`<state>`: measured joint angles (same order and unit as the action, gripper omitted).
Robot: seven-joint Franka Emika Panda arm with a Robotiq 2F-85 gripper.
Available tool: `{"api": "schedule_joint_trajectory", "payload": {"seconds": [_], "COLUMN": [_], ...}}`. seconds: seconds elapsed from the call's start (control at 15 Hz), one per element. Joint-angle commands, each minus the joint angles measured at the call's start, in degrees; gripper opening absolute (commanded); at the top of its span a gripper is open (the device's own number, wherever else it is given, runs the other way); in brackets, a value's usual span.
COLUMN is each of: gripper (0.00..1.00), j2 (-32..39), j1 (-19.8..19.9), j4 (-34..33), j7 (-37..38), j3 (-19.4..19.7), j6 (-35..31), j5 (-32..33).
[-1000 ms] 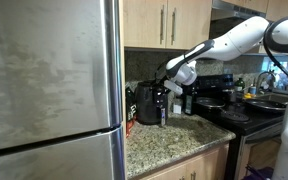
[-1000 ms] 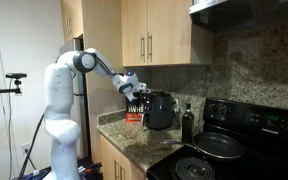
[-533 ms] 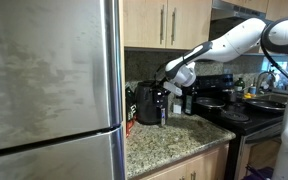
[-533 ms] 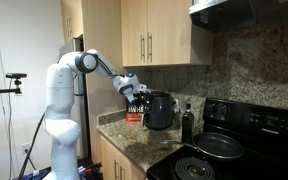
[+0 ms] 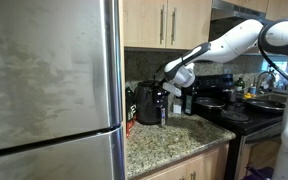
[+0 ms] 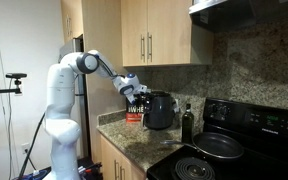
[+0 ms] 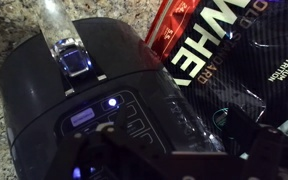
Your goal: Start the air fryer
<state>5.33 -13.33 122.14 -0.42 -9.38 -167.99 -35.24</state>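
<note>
Light glows blue on the control panel [image 7: 109, 115] atop the air fryer [image 7: 54, 120], which fills the left of the wrist view, its clear-topped drawer handle [image 7: 72, 58] pointing toward the upper edge. The dark appliance stands on the speckled granite desk [image 5: 179, 140], between the steel fridge [image 5: 44, 90] and the black stove [image 6: 219, 150], under wooden cabinets [image 6: 154, 35]. A red-and-black bag [image 7: 234, 60] with white lettering sits just beside it, toward the wall. A dark bottle [image 6: 187, 122] stands on the desk between the air fryer [image 6: 160, 111] and the stove. The arm reaches in from the side, and the gripper [image 6: 138, 93] hangs close over the top of the air fryer [image 5: 150, 106]. Only dark shapes of the gripper [image 5: 168, 83] show along the bottom of the wrist view; it stands wide open, but I cannot tell whether it touches the panel.
</note>
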Motion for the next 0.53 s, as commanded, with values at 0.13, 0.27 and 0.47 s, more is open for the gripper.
{"api": "schedule_joint_trajectory", "payload": {"seconds": [0.13, 0.27, 0.47], "gripper": [1.0, 1.0, 1.0], "j2": [3.38, 4.14, 5.11], "j1": [0.13, 0.18, 0.2], "j4": [-3.51, -4.24, -5.04], "j7": [-2.0, -2.19, -1.81], "j3": [-0.54, -0.54, -0.33], "j6": [-1.41, -2.58, -3.12], "j5": [-1.12, -0.93, -0.45]}}
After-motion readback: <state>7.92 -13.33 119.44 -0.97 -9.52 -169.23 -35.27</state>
